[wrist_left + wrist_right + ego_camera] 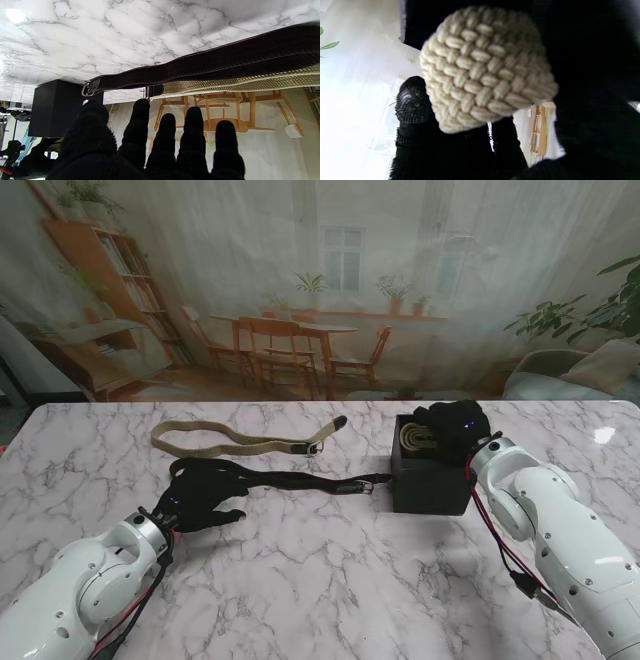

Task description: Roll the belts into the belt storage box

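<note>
Right hand [455, 430] gripping rolled beige belt [417, 440] in the storage box [430, 480]: seat the coil flat before letting go, else it springs. Left hand [200, 498] open, fingers spread over black belt [300, 480]; tan belt [235, 443] just beyond.

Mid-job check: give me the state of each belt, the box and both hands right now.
Rolled beige belt: coiled, at the box opening, in the right hand.
Flat beige belt: unrolled on the table.
Black belt: unrolled, left hand over one end.
Storage box: upright, open-topped.
Left hand: fingers spread.
Right hand: closed on the roll.
</note>
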### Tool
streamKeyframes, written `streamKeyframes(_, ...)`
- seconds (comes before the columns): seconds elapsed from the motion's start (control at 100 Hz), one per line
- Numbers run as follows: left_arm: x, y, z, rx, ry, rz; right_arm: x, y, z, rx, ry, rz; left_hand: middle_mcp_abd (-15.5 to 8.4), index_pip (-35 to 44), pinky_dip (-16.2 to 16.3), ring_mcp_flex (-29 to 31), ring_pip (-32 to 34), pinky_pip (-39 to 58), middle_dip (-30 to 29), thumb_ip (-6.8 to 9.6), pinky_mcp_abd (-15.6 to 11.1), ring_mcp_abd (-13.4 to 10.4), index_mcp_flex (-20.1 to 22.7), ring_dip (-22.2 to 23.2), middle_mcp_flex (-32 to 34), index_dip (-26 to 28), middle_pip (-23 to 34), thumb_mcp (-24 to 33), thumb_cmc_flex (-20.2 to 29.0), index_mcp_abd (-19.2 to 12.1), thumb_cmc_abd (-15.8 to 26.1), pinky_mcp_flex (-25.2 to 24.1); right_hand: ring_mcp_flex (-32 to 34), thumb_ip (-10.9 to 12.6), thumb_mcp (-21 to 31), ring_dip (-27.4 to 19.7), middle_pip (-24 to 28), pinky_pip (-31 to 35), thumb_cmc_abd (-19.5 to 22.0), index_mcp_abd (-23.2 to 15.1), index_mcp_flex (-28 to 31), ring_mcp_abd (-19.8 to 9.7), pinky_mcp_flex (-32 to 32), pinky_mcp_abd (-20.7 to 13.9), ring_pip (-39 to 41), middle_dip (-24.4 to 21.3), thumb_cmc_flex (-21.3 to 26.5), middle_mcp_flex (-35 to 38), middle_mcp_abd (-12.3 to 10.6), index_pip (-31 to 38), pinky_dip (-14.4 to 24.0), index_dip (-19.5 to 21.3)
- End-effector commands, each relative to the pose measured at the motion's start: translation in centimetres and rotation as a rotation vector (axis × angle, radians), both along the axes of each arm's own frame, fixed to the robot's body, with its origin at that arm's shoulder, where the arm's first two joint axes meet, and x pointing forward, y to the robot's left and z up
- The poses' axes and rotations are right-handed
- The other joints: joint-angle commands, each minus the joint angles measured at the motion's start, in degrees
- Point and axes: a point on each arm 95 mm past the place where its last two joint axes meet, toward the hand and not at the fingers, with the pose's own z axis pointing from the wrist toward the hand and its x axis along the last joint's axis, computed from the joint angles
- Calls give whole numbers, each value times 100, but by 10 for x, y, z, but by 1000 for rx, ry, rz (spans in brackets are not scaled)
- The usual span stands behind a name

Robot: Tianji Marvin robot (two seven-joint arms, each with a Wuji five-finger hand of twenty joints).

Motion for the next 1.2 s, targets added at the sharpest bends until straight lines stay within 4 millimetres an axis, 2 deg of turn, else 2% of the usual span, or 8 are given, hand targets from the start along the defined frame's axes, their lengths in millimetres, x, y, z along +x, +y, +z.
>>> streamKeyframes(0.0,0,-1,-2,5,11,-1,0,-1,-2,-15,15,-11,13,49,23,-91,-70,-213,-56,-70,225,17,21,-22,-156,76,-58,-166,-111,-82,185,-115,234,342,700,107,-196,-185,1014,-948,39,-458,-203,-150,379,-112,1105,-112,-325,531,-47,-91)
streamKeyframes(0.13,0,-1,-2,4,12,-1,-1,-6,-4,-58,37,-20,13,48,31,-84,-66,-216,-56,-71,219,11,21,-20,-156,78,-58,-170,-114,-88,189,-112,-378,553,729,-143,-543,-629,1198,-668,54,-337,-970,123,-188,-648,473,-550,-308,-286,-9,-260)
streamKeyframes(0.16,0,-1,-2,4,12,-2,-1,-8,-4,-72,41,-20,15,47,33,-85,-67,-216,-56,-70,218,9,18,-20,-154,78,-58,-166,-109,-92,190,-111,-667,864,779,-287,-685,-770,1275,-569,77,-292,-1288,195,-381,-1061,180,-735,-309,-794,41,-36)
streamKeyframes(0.2,1,-2,-3,3,12,-3,-2,-10,-4,-89,46,-20,16,47,36,-81,-65,-218,-56,-70,217,7,19,-19,-152,78,-57,-166,-107,-86,187,-111,-857,1039,770,-377,-840,-823,1298,-505,69,-259,-1474,212,-479,-1234,7,-821,-271,-1138,55,237)
streamKeyframes(0.41,1,-3,-3,2,12,-6,-4,-18,-6,-116,42,-18,6,48,46,-82,-65,-219,-55,-70,217,7,17,-18,-158,80,-55,-167,-105,-90,189,-108,-1859,1023,298,-831,-1548,-1024,1411,-316,-236,14,-2362,431,-947,-1766,-1030,-1481,8,-1874,-61,33)
streamKeyframes(0.52,2,-3,-3,1,12,-7,-4,-21,-5,-130,31,-7,8,49,49,-79,-64,-223,-54,-69,214,12,17,-17,-162,81,-54,-164,-97,-87,192,-113,-2288,1082,-164,-1182,-1727,-1155,1806,-275,-458,174,-2701,503,-1242,-1984,-1388,-1789,99,-2101,-186,3)
streamKeyframes(0.77,2,-3,-3,1,10,-5,-8,-27,8,-120,-42,20,13,51,59,-88,-67,-220,-53,-68,214,12,18,-18,-152,82,-47,-162,-90,-86,191,-105,-2537,1197,-665,-1398,-1701,-1210,2227,-380,-541,195,-3006,658,-1376,-2079,-1388,-1959,103,-2131,-290,97)
streamKeyframes(1.19,4,-3,-3,-8,-5,5,-58,-28,72,26,-172,79,22,56,92,-193,-92,-169,-30,-65,184,11,13,-29,-149,86,-19,-159,-50,-50,278,-108,-2570,1292,-1183,-1627,-2332,-1699,2385,-665,-319,265,-3440,991,-1781,-2457,-1340,-1640,-10,-2358,-615,137)
